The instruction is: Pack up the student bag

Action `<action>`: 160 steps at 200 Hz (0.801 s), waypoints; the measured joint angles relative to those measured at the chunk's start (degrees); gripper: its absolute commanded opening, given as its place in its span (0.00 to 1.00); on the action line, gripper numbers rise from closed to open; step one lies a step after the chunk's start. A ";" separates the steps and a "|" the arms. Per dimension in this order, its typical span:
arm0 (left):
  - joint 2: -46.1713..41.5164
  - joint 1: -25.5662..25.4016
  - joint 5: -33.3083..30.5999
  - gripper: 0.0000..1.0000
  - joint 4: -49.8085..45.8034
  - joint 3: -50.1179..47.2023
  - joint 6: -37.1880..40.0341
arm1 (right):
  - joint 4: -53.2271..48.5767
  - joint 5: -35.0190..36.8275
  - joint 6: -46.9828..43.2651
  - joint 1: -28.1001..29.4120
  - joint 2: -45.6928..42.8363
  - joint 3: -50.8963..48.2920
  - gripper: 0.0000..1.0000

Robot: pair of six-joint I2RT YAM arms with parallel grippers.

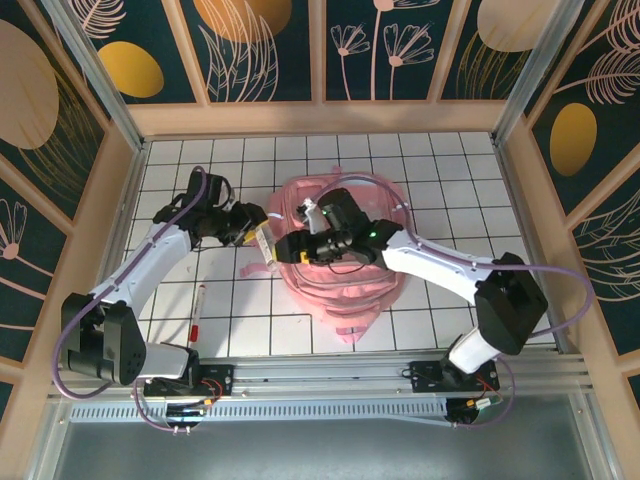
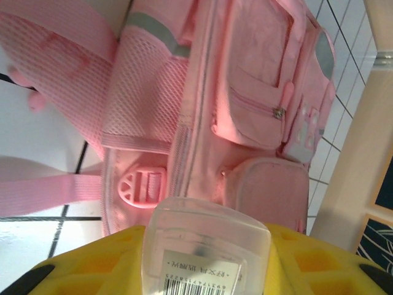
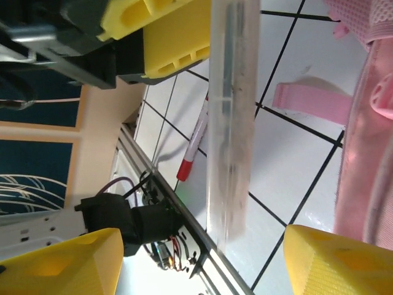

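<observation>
The student bag [image 1: 350,285] is a large pink backpack lying flat in the middle of the table; the left wrist view looks along its mesh pocket and front pockets [image 2: 245,92]. My left gripper [image 1: 252,238] is shut on a long clear plastic case [image 2: 206,246] with a barcode label, its yellow fingers [image 2: 92,264] pressing both sides. The case [image 3: 230,123] hangs between the jaws of my right gripper [image 3: 202,264], which stand open with wide gaps on each side. In the top view the right gripper [image 1: 298,246] sits at the bag's left edge, facing the left one.
A white pen with a red cap [image 1: 197,310] lies on the tiles near the left arm, also seen as a pen [image 3: 193,147] beyond the case. A pink strap [image 3: 307,101] rests on the tiled table. The metal rail [image 1: 330,375] runs along the near edge.
</observation>
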 measured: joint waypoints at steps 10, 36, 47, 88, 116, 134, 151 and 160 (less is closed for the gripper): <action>0.00 -0.50 0.13 0.41 0.55 0.00 -0.57 | 0.37 1.99 0.37 1.11 1.88 1.03 0.66; 0.00 -1.05 0.13 0.42 1.73 -0.02 -1.95 | 0.33 7.93 1.11 2.93 6.54 4.31 0.57; -0.07 -1.18 0.15 0.42 2.27 -0.13 -2.47 | 0.17 10.78 1.60 3.50 7.52 5.22 0.51; -1.95 -1.55 -0.11 0.54 3.82 -1.95 -4.04 | 0.90 16.63 1.55 5.01 8.04 6.14 0.12; -3.61 -1.55 0.20 0.65 4.68 -2.62 -4.66 | 0.66 17.77 2.10 5.20 6.14 4.37 0.10; -4.55 -1.55 0.31 0.73 4.94 -2.21 -3.80 | -0.33 17.57 2.32 4.35 2.49 1.14 0.10; -4.59 -1.62 0.35 0.74 5.03 -0.63 -0.28 | -1.88 16.90 3.34 2.60 -2.16 -1.68 0.11; -4.59 -1.97 0.39 0.74 5.33 0.35 2.47 | -2.89 16.31 3.82 1.31 -4.98 -3.23 0.11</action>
